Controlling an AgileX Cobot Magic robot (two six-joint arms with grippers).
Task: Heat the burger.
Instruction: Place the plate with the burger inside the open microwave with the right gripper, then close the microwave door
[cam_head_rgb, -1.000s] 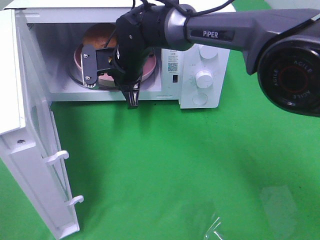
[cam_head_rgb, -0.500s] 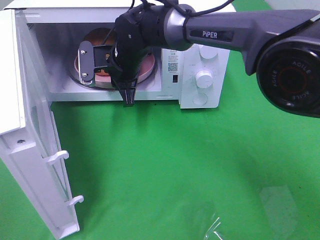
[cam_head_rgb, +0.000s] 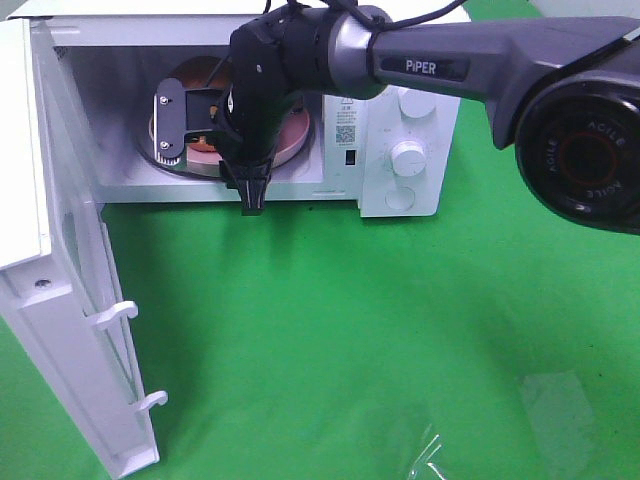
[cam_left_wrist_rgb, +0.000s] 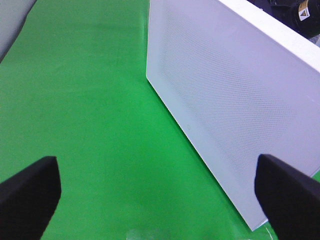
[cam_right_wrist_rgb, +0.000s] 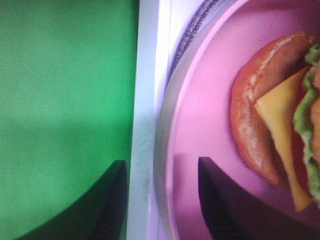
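Currently the round burger, with its golden-brown bun, yellow cheese slice and green lettuce edge, sits on a round pink plate inside the white microwave oven. The plate rests on a silvery-rimmed turntable in the oven cavity. The oven's white door hangs wide open on the left of the high view, its dotted inner panel also filling much of the left wrist view. The right tool is at the cavity mouth, reaching across from the right side of the bench, which is covered in green cloth. Its two dark fingers stand apart with a clear gap: one lies over the green cloth just outside the white sill, the other over the pink plate. The sill, the turntable rim and the plate edge run between them, and nothing looks clamped. The burger is near the inner finger, not touching it. The left tool hovers over bare green cloth beside the door, fingers spread wide, holding nothing. A white round knob shows on the oven's control panel.
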